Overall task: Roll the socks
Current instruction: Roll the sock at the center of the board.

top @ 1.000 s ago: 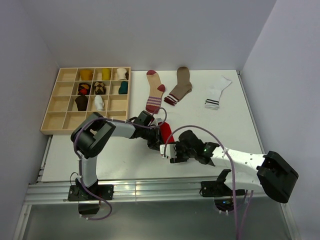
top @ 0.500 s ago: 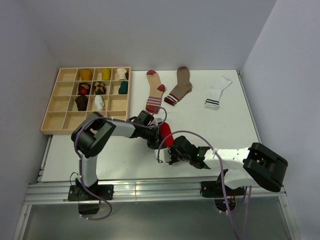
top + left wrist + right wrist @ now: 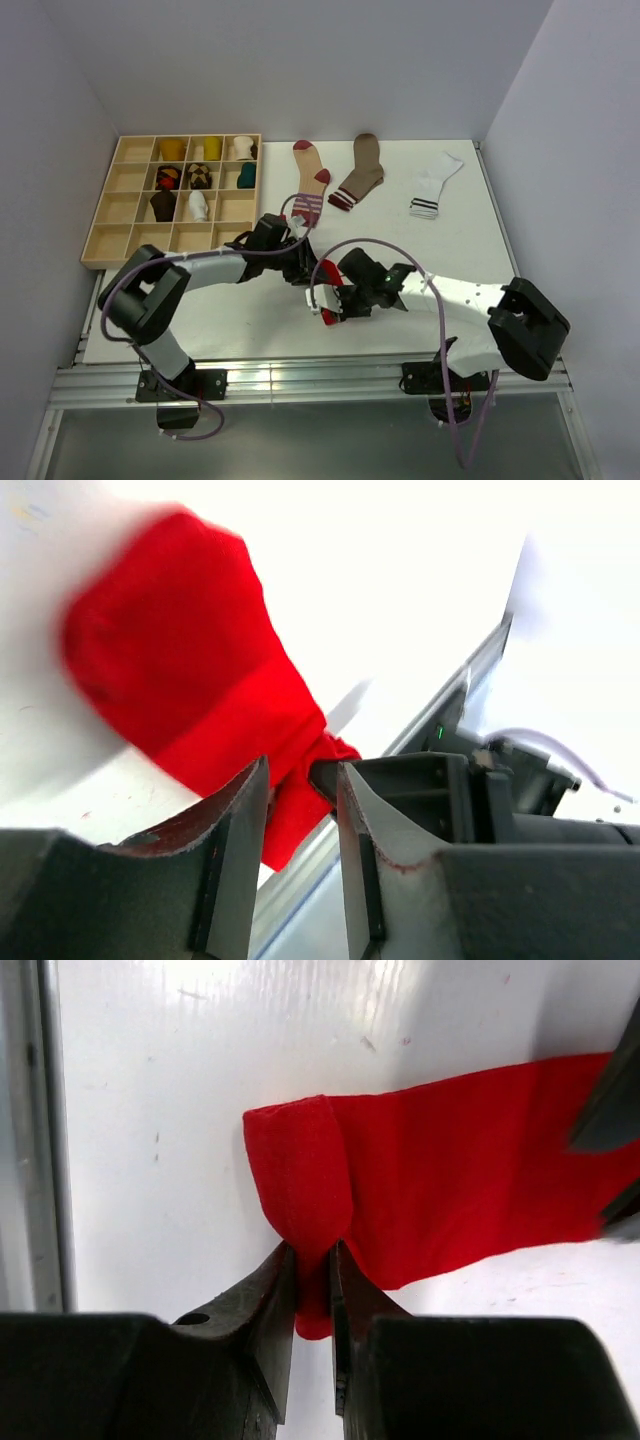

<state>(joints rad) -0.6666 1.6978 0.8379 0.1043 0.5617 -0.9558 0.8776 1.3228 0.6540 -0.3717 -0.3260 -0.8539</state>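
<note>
While the right gripper (image 3: 312, 1252) pinches the red sock (image 3: 450, 1175), the left gripper (image 3: 303, 772) sits slightly open.

Right jaws are nearly shut, with only a thin slit between them, and the folded-over end of the sock is squeezed in that slit. The rest of the sock lies flat on the table (image 3: 170, 1110), running off to the right of those jaws toward the left arm's dark fingers at the edge of the right wrist view. Left jaws have a narrow gap with nothing clamped in it as far as I can tell. The sock sits just past the tips, its thin end dips behind one finger, and the right gripper's fingertip shows straight through the gap. From above, both grippers meet at the sock, tips close together.
</note>
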